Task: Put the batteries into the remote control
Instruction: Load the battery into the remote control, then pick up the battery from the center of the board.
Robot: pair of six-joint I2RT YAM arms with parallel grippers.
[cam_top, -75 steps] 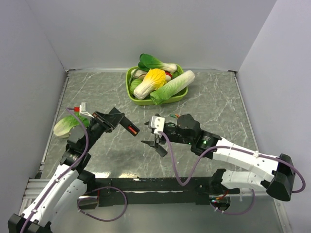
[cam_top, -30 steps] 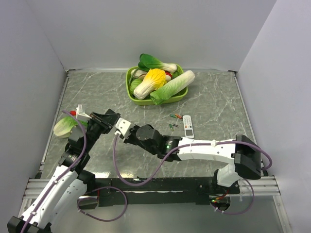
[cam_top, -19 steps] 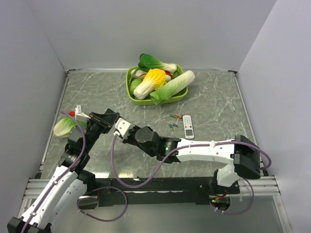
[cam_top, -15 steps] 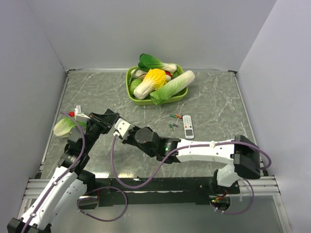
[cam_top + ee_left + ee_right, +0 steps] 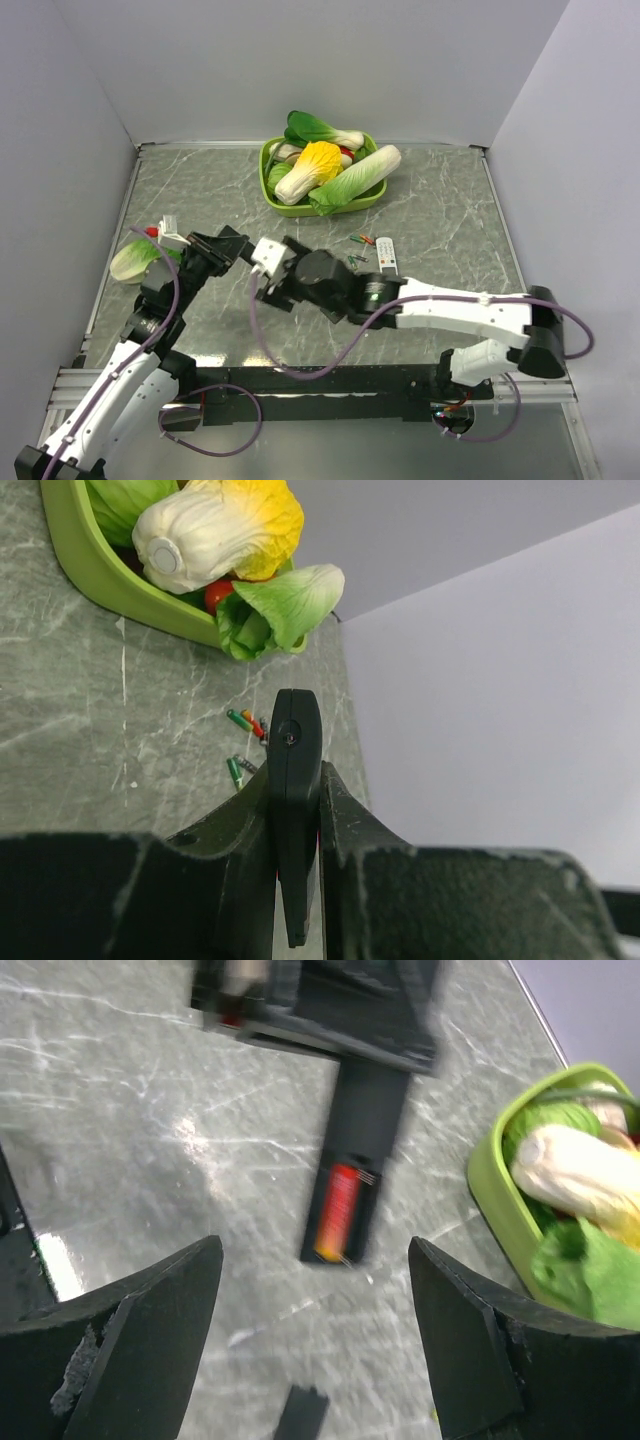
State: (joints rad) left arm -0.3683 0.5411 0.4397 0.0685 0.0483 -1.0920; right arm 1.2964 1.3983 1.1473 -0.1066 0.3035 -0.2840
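Change: right pincer [image 5: 315, 1295] has backed off, wide and empty; one battery [image 5: 338, 1212] now sits in remote [image 5: 372, 1110], which left pincer [image 5: 296, 802] clamps.

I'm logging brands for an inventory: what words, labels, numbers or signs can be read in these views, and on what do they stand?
No text can be read in any view.
On the white remote: button marks too small to read.
On the loose batteries: green and red wrapping, print too small to read.
On the battery in the black remote: blurred, nothing legible.
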